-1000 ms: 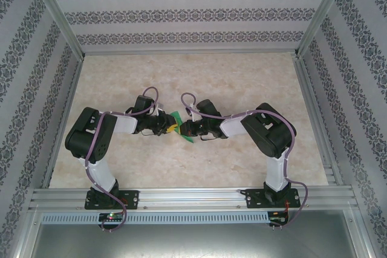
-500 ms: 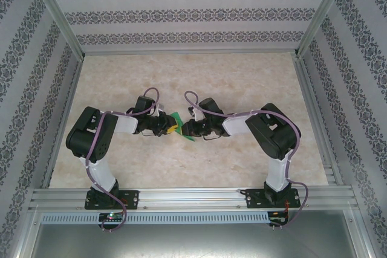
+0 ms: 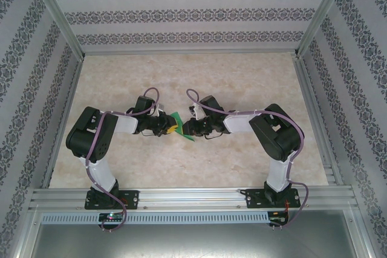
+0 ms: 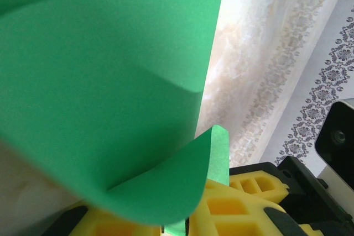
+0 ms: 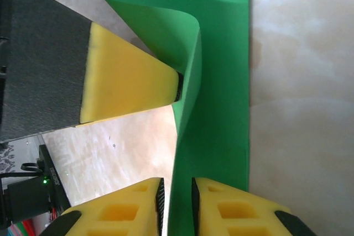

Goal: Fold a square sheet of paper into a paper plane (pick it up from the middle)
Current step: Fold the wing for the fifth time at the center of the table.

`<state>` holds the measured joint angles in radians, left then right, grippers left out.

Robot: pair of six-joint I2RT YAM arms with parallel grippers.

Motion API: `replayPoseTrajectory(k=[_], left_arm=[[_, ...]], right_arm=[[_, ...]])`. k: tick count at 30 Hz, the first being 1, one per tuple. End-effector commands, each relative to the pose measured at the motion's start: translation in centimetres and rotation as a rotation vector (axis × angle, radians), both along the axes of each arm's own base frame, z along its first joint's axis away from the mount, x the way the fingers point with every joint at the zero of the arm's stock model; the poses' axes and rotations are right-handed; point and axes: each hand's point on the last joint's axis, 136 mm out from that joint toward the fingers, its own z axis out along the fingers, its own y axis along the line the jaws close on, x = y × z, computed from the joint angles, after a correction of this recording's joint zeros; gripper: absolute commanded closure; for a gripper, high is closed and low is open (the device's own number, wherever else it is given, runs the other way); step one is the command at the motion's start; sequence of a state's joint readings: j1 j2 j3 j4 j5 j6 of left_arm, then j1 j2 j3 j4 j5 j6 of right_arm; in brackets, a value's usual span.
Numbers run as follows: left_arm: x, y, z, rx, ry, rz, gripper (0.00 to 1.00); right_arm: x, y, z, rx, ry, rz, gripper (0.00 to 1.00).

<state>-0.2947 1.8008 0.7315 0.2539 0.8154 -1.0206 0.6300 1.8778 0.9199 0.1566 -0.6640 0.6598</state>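
Note:
The bright green square sheet of paper (image 3: pixel 176 117) hangs bent and curled above the table's middle, between my two grippers. My left gripper (image 3: pixel 172 127) is slightly open around it. In the left wrist view the sheet (image 4: pixel 110 81) bulges over the yellow fingers (image 4: pixel 238 208), and a strip of it runs down between them at the left gripper (image 4: pixel 177 224). My right gripper (image 5: pixel 177 208) stands slightly open around the sheet's edge (image 5: pixel 221 53); a gap shows beside its left pad. The left gripper's yellow finger (image 5: pixel 127 81) touches the paper just above. From above, the right gripper (image 3: pixel 185 129) faces the left one.
The pale marble-patterned table (image 3: pixel 242 83) has bare room all round the grippers. Aluminium frame rails (image 3: pixel 193 196) run along the near edge, and wallpapered walls (image 3: pixel 187 13) close in the back and sides.
The right gripper's jaws have parted from the paper, and the right arm has drawn back a little to the right. The left gripper and the sheet have stayed put.

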Motion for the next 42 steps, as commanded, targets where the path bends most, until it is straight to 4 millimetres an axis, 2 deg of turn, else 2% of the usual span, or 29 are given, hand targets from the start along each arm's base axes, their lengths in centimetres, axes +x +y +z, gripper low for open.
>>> replayPoseTrajectory(k=[1, 4, 11, 19, 27, 42], left_arm=[[-0.6, -0.3, -0.5, 0.001, 0.004, -0.027, 0.8], [-0.8, -0.3, -0.6, 0.002, 0.008, -0.029, 0.8], [-0.8, -0.3, -0.6, 0.001, 0.008, -0.026, 0.8], [-0.8, -0.3, -0.3, -0.002, 0.005, -0.024, 0.8], [-0.7, -0.4, 0.1, -0.009, -0.004, -0.026, 0.8], [-1.2, -1.4, 2.7, -0.048, -0.06, -0.078, 0.77]], right_arm=[[0.3, 0.3, 1.7, 0.026, -0.005, 0.007, 0.77], [0.2, 0.2, 1.5, 0.013, 0.008, 0.01, 0.77], [-0.2, 0.0, 0.6, -0.012, 0.033, 0.017, 0.85], [-0.7, -0.2, -1.2, -0.032, 0.071, 0.023, 0.9], [-1.0, -0.3, -2.1, -0.041, 0.099, 0.027, 0.9], [-1.1, -0.7, -3.1, -0.08, 0.116, 0.028, 0.9]])
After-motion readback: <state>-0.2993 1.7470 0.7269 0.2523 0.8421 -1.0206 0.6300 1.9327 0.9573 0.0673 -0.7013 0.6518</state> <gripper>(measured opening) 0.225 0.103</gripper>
